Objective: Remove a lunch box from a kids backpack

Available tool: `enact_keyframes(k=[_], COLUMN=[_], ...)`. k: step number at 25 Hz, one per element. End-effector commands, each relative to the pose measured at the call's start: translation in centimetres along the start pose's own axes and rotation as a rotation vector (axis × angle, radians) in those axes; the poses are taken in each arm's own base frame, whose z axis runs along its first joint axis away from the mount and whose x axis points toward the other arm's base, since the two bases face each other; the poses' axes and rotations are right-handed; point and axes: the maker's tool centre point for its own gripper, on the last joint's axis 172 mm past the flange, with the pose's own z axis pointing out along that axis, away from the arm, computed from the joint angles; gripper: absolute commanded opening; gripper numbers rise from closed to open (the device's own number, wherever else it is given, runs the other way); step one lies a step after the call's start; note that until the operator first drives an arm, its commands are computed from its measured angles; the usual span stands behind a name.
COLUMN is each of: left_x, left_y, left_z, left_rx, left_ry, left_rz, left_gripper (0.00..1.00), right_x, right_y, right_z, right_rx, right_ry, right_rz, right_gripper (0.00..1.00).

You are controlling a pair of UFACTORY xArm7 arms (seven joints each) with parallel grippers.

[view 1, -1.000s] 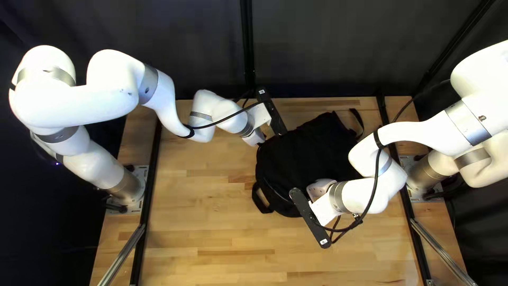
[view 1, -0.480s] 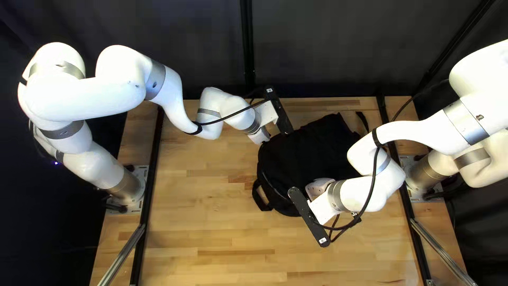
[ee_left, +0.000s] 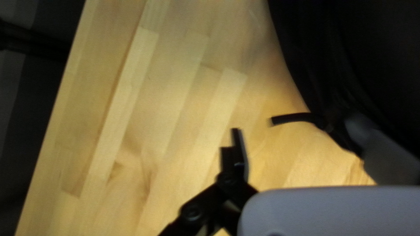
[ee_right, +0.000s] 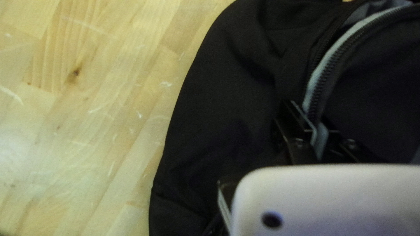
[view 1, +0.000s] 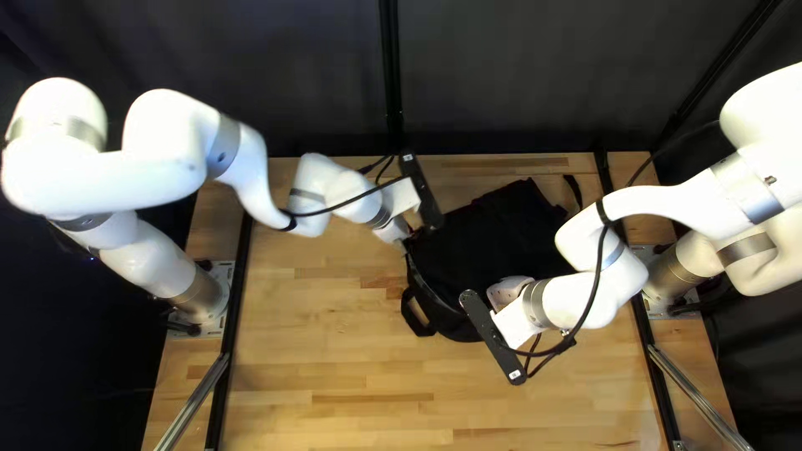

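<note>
My left gripper (view 1: 394, 230) hangs just beside the top of the black backpack (view 1: 493, 242), with its fingers (ee_left: 240, 150) spread well apart; the one that shows clearly is over the wooden table (view 1: 334, 359). Ahead of it a thin black strip (ee_left: 291, 117) juts from the bag's edge over the wood. The view is smeared and dim there, so the grey patch (ee_left: 389, 157) beside the strip may be lining.

My right gripper (view 1: 506, 292) is at the side of the bag nearer the table's near edge. Its fingers are pressed together on the bag's zippered edge (ee_right: 326, 76), pinching a grey-blue strip of cloth. From my fingertips the zipper runs ahead in a curve, with paler lining along it. The bag's black side lies under and beside that gripper, and bare wood borders it.

The backpack lies between my two grippers, a strap loop (view 1: 411, 316) sticking out on the near side of my left one. Where the lunch box is, I cannot tell.
</note>
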Motion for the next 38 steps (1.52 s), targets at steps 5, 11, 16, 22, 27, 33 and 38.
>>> enact_keyframes(k=[5, 11, 16, 22, 27, 33, 38], left_x=[-3.5, -4.3, -6.1, -8.7, -9.7, -10.5, -10.9], left_y=[3.0, 4.8, 5.8, 6.9, 7.8, 8.8, 9.7], left_z=[-1.8, -3.4, -5.0, -6.1, -6.3, -5.9, -5.9], left_rx=[-0.002, -0.003, 0.007, 0.023, 0.032, 0.038, 0.04], left_ry=[0.047, 0.085, 0.103, 0.095, 0.093, 0.092, 0.093], left_rz=[0.01, 0.019, 0.029, 0.033, 0.037, 0.038, 0.041], left_gripper=[1.0, 1.0, 1.0, 1.0, 1.0, 1.0, 1.0], right_x=[-3.2, -5.9, -8.0, -9.7, -11.6, -12.5, -10.2], right_y=[0.6, -0.8, -1.8, -1.6, -0.4, 0.2, 0.6], right_z=[-1.0, -1.5, -1.4, -0.9, -1.8, -2.8, -3.1], right_rx=[0.04, 0.083, 0.105, 0.14, 0.169, 0.182, 0.169], right_ry=[-0.017, -0.022, -0.03, -0.015, -0.026, -0.068, -0.11], right_rz=[-0.023, -0.054, -0.056, -0.105, -0.131, -0.096, -0.022], right_gripper=[0.0, 0.0, 0.0, 0.0, 0.01, 1.0, 1.0])
